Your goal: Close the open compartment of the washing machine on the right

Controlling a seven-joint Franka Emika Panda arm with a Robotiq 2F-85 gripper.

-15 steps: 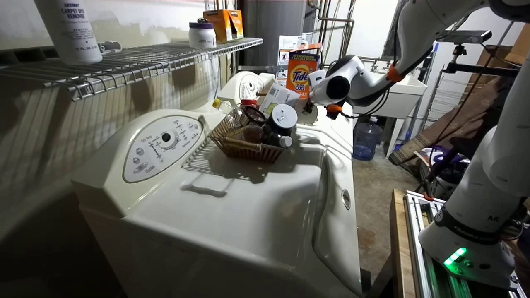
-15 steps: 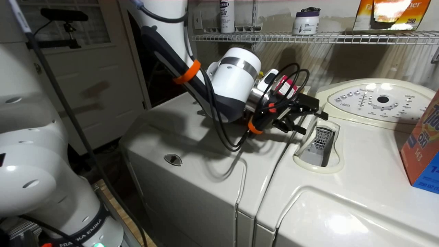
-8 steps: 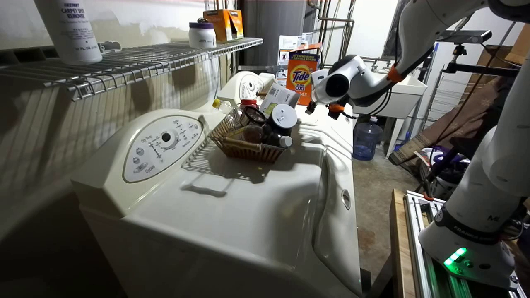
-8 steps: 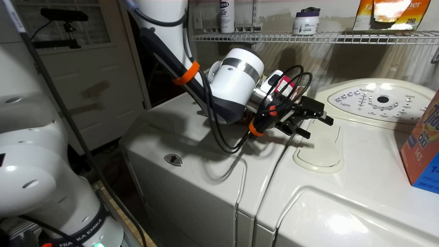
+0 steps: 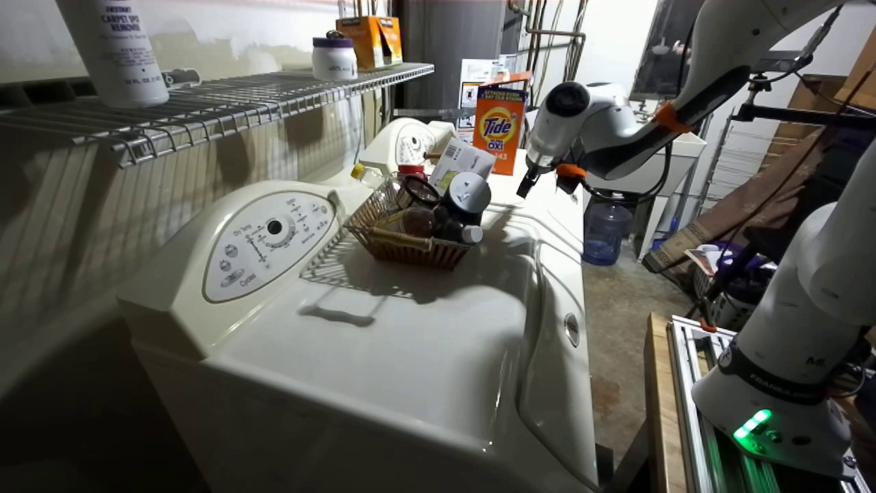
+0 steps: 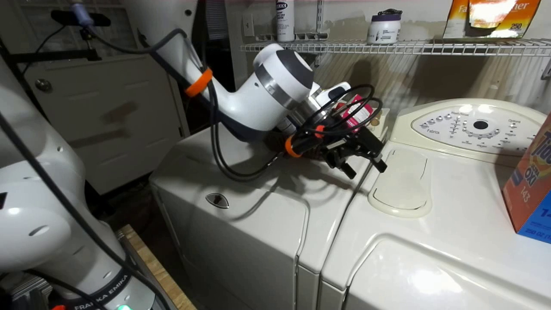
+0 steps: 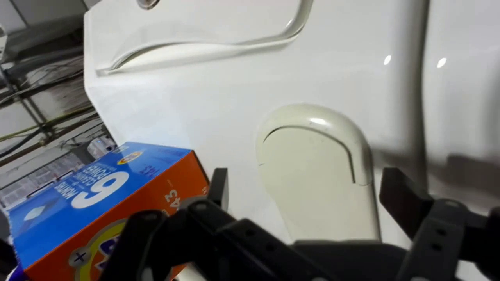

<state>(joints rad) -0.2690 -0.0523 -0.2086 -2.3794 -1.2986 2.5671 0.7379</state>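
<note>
1 Tide box [image 5: 500,133] on washer [image 6: 465,202]; basket [image 5: 419,256] on adj. machine [image 5: 397,363].

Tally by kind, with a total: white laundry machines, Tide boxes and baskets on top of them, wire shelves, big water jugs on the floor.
Laundry machines: 2 (washing machine, dryer)
Tide box: 1
Basket: 1
Wire shelf: 1
Water jug: 1
Total: 6

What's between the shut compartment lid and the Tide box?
Only the glossy top of the washing machine: that stretch, from the compartment lid to the Tide box, shows bare in an exterior view.
</note>
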